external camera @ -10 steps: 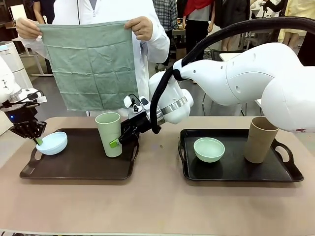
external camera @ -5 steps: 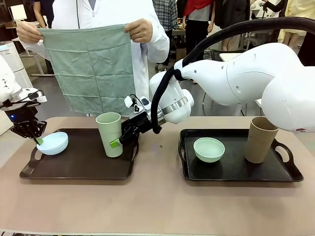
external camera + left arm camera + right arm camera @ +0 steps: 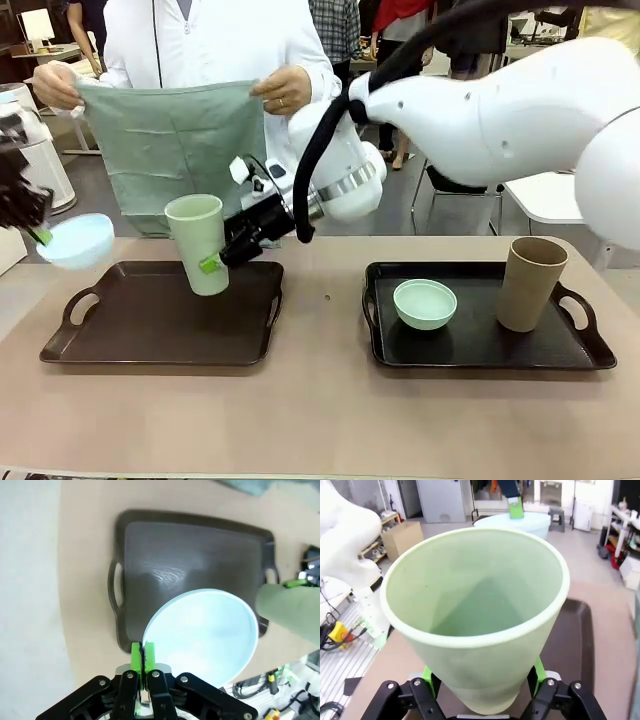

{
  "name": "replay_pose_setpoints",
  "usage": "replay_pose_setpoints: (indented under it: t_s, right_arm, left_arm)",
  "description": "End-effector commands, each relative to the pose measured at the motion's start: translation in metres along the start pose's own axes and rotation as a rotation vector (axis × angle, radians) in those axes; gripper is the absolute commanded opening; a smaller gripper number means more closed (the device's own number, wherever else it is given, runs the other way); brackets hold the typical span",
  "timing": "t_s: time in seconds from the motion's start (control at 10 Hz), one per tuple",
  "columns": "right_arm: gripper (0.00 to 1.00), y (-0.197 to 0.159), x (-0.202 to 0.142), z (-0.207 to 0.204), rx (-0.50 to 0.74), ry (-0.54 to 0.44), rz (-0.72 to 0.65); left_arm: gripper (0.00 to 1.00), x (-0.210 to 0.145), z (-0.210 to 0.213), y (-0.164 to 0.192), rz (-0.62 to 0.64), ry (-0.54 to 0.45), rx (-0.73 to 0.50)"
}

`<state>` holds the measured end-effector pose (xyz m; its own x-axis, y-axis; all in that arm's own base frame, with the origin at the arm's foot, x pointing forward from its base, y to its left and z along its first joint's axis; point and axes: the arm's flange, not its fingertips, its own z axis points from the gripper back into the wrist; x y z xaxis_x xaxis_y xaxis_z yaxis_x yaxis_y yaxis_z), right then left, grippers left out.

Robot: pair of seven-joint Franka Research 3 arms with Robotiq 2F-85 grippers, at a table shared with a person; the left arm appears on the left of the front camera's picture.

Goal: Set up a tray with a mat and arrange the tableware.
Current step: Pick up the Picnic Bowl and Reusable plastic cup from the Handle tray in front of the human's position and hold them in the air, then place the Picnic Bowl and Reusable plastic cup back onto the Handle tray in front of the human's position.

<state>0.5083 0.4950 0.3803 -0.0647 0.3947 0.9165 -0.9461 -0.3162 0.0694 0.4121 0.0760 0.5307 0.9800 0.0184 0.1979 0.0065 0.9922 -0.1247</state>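
Note:
My left gripper [image 3: 37,236] is shut on the rim of the pale bluish-white bowl [image 3: 76,241] and holds it in the air above the left end of the left tray [image 3: 150,335]. In the left wrist view its green pads [image 3: 137,657] pinch the bowl [image 3: 205,630] above the tray [image 3: 190,550]. My right gripper [image 3: 213,263] is shut on the pale green tumbler [image 3: 197,243], which hangs tilted above that tray. The tumbler [image 3: 480,605] sits between the right gripper's [image 3: 482,680] fingers. A person behind the table holds the green mat [image 3: 170,150] up by its top corners.
The right tray [image 3: 480,350] carries a mint green bowl [image 3: 425,303] and a tan-brown tumbler [image 3: 530,283]. Nothing rests on the left tray. My right arm reaches across the table's middle. The person stands close to the far edge.
Both arms have lifted their pieces off the left tray: the bowl went up and left, the tumbler up and left, now tilted. The person has lowered the mat a little.

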Motion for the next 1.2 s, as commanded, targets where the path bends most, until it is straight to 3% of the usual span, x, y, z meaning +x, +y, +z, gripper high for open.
replay_pose_setpoints:
  t_s: [0.0, 0.2, 0.3, 0.4, 1.1]
  right_arm:
    - [0.00, 0.036, 0.030, 0.013, -0.037, 0.056, 0.048]
    - [0.00, 0.045, 0.047, 0.016, -0.064, 0.088, 0.051]
    - [0.00, 0.036, 0.037, 0.016, -0.054, 0.091, 0.011]
    - [0.00, 0.036, 0.059, 0.016, -0.035, 0.032, 0.077]
    - [0.00, 0.036, 0.059, 0.016, -0.035, 0.032, 0.077]
  left_arm:
    - [0.00, -0.024, 0.033, -0.025, -0.011, -0.016, 0.058]
    - [0.00, -0.025, 0.042, -0.038, -0.004, 0.021, 0.098]
    - [0.00, -0.029, 0.051, -0.027, -0.028, -0.027, 0.033]
    - [0.00, -0.029, 0.051, -0.027, -0.028, -0.027, 0.033]
    - [0.00, -0.029, 0.051, -0.027, -0.028, -0.027, 0.033]
